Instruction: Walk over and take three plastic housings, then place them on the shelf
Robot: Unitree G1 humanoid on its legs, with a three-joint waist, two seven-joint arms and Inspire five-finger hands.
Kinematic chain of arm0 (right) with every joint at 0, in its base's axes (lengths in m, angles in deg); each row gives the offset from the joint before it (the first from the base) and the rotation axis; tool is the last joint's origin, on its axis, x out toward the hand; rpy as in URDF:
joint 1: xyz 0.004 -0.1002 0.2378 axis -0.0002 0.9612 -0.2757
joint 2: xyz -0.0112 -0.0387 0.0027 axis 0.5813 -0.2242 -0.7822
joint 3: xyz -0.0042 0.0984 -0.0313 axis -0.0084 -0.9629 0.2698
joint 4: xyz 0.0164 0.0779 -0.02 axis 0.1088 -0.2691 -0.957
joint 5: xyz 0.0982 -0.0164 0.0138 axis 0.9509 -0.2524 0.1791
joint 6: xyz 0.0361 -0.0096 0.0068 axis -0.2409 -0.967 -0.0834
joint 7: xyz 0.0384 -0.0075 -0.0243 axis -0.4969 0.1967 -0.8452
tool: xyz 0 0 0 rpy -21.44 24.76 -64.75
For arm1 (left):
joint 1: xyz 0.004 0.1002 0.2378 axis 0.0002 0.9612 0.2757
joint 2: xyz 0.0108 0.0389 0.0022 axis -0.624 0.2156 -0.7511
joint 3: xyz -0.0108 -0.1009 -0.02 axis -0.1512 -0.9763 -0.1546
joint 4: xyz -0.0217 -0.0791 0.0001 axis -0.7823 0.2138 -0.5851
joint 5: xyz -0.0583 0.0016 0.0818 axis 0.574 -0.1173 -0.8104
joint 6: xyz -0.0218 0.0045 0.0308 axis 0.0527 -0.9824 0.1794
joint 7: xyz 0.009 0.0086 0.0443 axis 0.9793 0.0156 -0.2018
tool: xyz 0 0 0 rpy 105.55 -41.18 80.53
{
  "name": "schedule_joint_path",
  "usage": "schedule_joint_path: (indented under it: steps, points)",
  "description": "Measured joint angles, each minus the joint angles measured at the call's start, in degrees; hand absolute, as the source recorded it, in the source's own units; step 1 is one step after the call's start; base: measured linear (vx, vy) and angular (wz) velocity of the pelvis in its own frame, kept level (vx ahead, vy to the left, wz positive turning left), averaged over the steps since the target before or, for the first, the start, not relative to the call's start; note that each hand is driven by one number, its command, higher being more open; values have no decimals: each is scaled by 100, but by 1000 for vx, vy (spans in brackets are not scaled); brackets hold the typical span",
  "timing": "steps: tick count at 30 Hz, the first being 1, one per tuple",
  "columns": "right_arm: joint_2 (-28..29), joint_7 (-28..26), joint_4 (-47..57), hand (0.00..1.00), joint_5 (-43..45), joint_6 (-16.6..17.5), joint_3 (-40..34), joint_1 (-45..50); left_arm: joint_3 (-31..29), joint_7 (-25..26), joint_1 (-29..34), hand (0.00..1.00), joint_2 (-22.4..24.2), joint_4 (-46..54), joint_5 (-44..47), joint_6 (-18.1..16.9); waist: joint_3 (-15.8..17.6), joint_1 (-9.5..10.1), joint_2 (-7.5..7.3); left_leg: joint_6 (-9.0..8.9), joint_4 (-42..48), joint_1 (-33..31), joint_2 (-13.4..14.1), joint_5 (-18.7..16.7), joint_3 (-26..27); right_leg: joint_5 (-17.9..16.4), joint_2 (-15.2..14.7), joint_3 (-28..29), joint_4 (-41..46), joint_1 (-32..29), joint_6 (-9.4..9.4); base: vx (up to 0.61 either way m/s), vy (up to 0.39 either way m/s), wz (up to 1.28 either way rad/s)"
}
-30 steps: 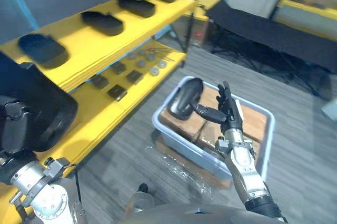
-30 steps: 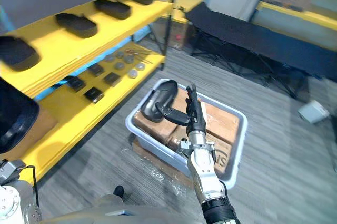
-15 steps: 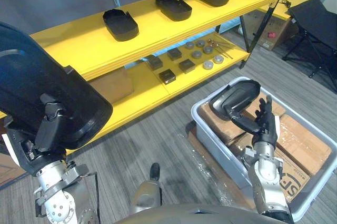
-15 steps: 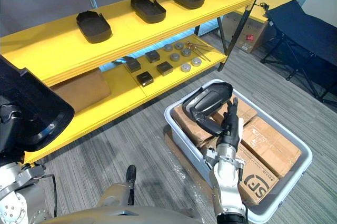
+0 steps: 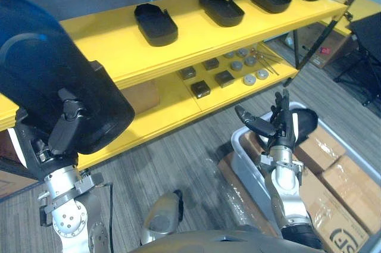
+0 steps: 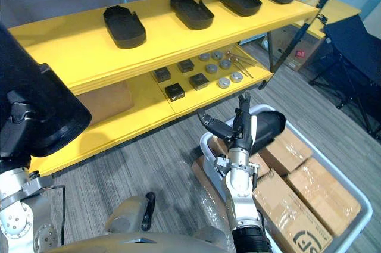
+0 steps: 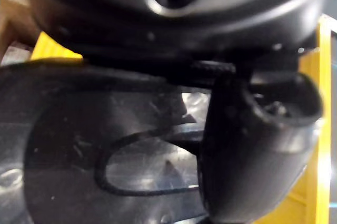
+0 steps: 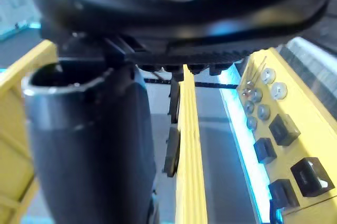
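One black plastic housing [image 5: 50, 80] rides in your left hand [image 5: 65, 129], thumb clamped over its inner face, raised before the left end of the yellow shelf [image 5: 107, 41]. Four more housings [image 5: 156, 24] lie in a row on the top board, so part of the placing looks done, though how many count toward your three cannot be told. Your right hand [image 5: 278, 135] stands empty, fingers straight and thumb spread, just before a last housing [image 5: 305, 125] in the grey bin [image 5: 245, 156].
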Motion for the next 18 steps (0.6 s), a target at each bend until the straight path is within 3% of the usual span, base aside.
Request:
schedule_joint_path:
  steps: [2, 5, 7, 8, 9, 11, 14, 16, 18]
  points:
    - [-93, -149, 62, 100, -35, 171, -37, -78, 17, 44, -283, 0, -31, -81, -7, 0, 6, -122, 80, 27, -386, 448, -14, 54, -288, -616, 669, 88, -566, -227, -67, 292, 57, 63]
    - [-300, -400, 377, 100, 83, 278, -214, -59, 134, 141, -557, 0, -105, -144, -127, 0, -37, -204, 111, 41, -550, 644, -80, 63, -608, -700, 1270, 435, -1759, -602, -99, 290, -14, 72]
    - [-459, -556, 506, 100, 124, 396, -313, -62, 272, 152, -629, 0, -131, -211, -178, 0, -45, -310, 106, 21, -529, 668, -157, 73, -855, -576, 1441, 705, -2455, -794, -36, 243, -83, 94]
    - [-512, -671, 530, 100, 133, 419, -340, -59, 369, 146, -632, 0, -151, -307, -178, 5, -97, -333, 14, -37, -488, 683, -296, 48, -939, -44, 1438, 866, -2971, -767, -68, 238, -155, 87]
    - [-543, -740, 562, 100, 139, 430, -339, -71, 431, 141, -646, 0, -152, -372, -183, 19, -187, -341, -120, -119, -431, 659, -459, -84, -1002, 468, 1282, 888, -3234, -709, 39, 227, -173, 80]
    - [-708, -846, 572, 100, 209, 435, -322, -121, 607, 140, -605, 0, -40, -473, -179, 46, -253, -269, 144, -222, -348, 590, -242, -209, -1083, 568, 1474, 657, -3645, -457, -11, 204, -157, 50]
    - [-749, -905, 588, 100, 336, 435, -247, -247, 716, 128, -551, 0, -54, -484, -181, 45, -273, -260, 214, -300, -440, 611, -69, -216, -1212, 641, 1642, 372, -4008, -166, -78, 137, -91, 44]
    - [-745, -896, 641, 100, 427, 462, -271, -239, 788, 90, -549, 0, -54, -486, -179, 45, -277, -283, 208, -314, -552, 603, 38, -166, -914, 641, 1648, 294, -4140, -30, -80, 112, -39, 58]
    - [-645, -767, 647, 100, 497, 528, -467, -223, 938, -59, -596, 0, -77, -538, -178, -21, -288, -385, 192, -183, -809, 567, 488, -176, 534, 638, 1529, -64, -4251, 40, -84, 37, -1, 81]
